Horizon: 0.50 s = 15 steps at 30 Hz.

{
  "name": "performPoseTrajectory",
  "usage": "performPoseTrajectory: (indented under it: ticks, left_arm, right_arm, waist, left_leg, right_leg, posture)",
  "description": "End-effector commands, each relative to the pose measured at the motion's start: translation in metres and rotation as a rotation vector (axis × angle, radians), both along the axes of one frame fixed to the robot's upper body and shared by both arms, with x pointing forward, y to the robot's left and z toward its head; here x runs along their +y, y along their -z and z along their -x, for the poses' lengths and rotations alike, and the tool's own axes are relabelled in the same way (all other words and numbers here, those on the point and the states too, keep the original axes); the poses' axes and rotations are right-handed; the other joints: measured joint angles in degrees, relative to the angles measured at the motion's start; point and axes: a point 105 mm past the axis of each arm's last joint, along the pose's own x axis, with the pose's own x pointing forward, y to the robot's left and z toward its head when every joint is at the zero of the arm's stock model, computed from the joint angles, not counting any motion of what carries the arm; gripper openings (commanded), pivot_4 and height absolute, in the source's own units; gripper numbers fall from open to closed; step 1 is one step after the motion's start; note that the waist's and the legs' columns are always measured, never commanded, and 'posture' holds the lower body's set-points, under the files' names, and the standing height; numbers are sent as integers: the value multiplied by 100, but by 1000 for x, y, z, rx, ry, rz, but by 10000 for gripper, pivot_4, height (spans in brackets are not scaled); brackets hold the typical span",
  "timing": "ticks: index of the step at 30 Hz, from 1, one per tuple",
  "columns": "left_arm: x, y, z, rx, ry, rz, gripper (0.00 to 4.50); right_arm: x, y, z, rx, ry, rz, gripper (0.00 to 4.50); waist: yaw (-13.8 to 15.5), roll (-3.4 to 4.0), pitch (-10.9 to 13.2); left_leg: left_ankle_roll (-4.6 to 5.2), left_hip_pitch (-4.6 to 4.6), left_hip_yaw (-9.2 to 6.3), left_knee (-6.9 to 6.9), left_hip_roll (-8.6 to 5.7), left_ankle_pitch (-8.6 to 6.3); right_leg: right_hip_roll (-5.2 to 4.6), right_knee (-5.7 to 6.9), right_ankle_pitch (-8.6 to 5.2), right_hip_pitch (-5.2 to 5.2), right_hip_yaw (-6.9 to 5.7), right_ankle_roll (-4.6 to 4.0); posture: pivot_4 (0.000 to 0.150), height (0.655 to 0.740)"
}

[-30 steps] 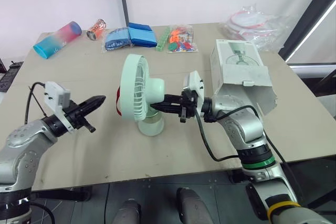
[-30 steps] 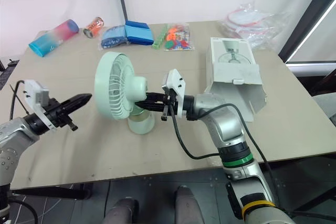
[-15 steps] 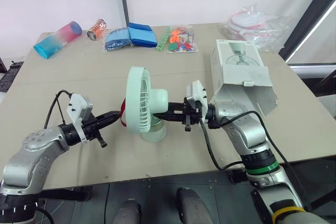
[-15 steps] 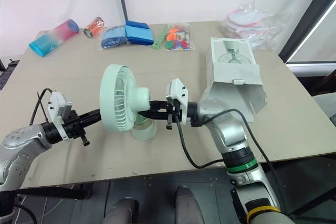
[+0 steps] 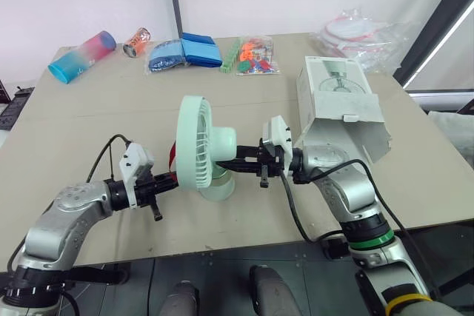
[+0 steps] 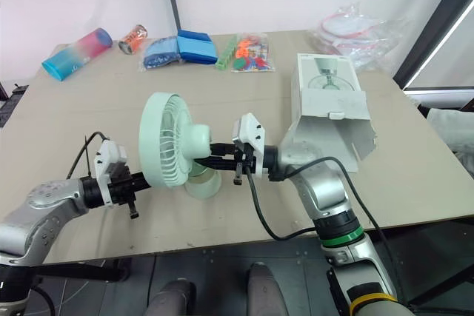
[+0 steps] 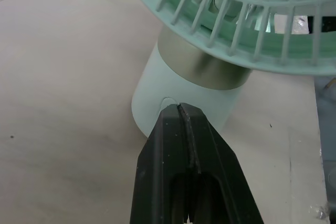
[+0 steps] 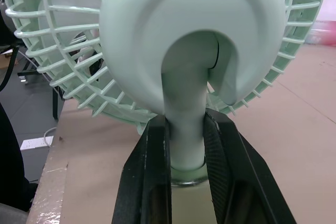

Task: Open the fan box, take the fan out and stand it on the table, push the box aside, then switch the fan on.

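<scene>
From the left eye view, the fan (image 5: 204, 149) is out of its box (image 5: 341, 105) and stands upright on the table (image 5: 96, 120), near the front middle. The box lies off to the right behind the right arm, so only switching on looks left to do. Its flap hangs open toward the robot, and what is inside is hidden. The left gripper (image 5: 172, 177) reaches toward the fan's base from the left, and the right gripper (image 5: 233, 162) meets its neck from the right. In the left wrist view the fingers are pressed together, their tip still short of a small oval button (image 7: 167, 103) on the base. In the right wrist view the two fingers clamp the neck between them. Whether the blades turn, I cannot tell.
</scene>
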Motion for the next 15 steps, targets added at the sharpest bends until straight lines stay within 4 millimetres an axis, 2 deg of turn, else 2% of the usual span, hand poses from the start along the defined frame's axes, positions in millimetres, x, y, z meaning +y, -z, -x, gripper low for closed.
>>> performPoseTrajectory:
  ticks: [1, 5, 15]
  left_arm:
    - [-6, 0, -8, -41, 5, -16, 177]
    - [-9, 6, -15, -48, -3, -23, 177]
    - [-18, 3, -16, -55, 24, 1, 177]
  right_arm:
    - [5, -3, 4, -29, -19, 6, 2949]
    - [5, -5, 4, -34, -19, 8, 2949]
    - [5, -6, 5, -38, -11, 9, 2949]
  waist:
    - [5, 3, -2]
    - [3, 3, -4]
    - [4, 4, -5]
  left_leg:
    - [0, 0, 0, 0, 0, 0]
    - [1, 4, 0, 3, 0, 0]
    - [2, 5, 0, 3, 0, -1]
  right_leg:
    - [0, 0, 0, 1, 0, 0]
    - [0, 0, 0, 6, 0, 0]
    - [0, 1, 0, 6, 0, 0]
  posture:
    - [1500, 7400]
    - [1500, 7400]
    - [1500, 7400]
